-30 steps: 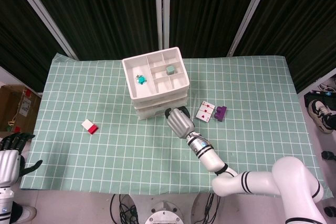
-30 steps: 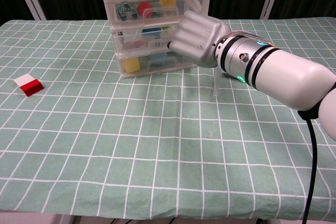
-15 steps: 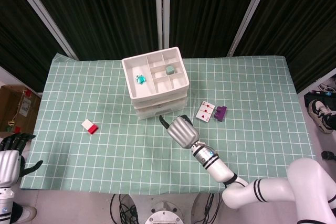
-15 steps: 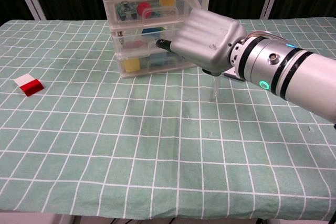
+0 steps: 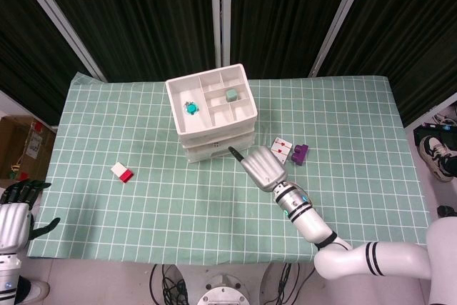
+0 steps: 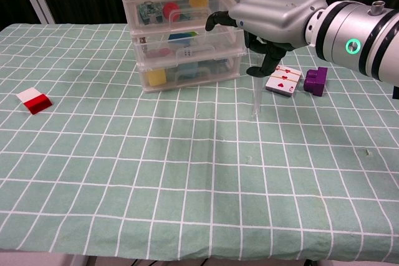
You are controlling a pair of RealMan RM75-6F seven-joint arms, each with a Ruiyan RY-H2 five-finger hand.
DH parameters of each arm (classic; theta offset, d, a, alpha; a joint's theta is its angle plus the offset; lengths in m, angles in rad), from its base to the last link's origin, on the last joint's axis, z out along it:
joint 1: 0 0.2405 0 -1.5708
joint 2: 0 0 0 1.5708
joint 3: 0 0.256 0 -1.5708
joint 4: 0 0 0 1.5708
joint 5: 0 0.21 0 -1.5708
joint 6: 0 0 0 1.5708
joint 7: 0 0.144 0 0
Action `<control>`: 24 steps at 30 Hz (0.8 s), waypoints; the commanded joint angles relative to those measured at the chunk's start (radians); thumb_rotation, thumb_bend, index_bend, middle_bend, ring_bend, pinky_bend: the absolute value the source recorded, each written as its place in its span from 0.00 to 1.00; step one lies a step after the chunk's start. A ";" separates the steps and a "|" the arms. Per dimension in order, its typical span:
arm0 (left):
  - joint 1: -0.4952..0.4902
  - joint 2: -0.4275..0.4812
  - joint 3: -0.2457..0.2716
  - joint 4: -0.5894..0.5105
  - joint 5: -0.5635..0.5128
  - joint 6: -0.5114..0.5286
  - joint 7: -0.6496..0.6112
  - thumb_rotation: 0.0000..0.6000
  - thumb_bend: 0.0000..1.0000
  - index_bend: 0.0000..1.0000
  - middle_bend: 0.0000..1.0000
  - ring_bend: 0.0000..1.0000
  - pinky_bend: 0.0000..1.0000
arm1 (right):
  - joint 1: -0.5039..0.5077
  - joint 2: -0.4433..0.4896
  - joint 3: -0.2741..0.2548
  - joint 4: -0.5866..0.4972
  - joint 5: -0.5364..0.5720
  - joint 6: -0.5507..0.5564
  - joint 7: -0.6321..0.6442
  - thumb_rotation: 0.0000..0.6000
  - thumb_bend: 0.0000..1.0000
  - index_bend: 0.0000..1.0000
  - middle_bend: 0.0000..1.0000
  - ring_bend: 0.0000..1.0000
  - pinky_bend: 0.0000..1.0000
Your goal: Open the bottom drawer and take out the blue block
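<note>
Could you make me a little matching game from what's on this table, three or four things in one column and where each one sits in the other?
Things:
1. red and white block
2. purple block
3. playing card
4. teal toy

Places:
A. in the tray on top of the drawer unit
B. alone on the cloth, left of the drawers
C. at the far right, next to the card
D. between the right hand and the purple block

Pairs: 1-B, 2-C, 3-D, 4-A
</note>
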 commanded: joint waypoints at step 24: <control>-0.010 0.006 -0.001 -0.018 -0.012 -0.020 0.018 1.00 0.00 0.27 0.23 0.16 0.19 | 0.177 -0.026 0.035 0.140 0.217 -0.164 0.064 1.00 0.22 0.18 0.87 0.90 0.96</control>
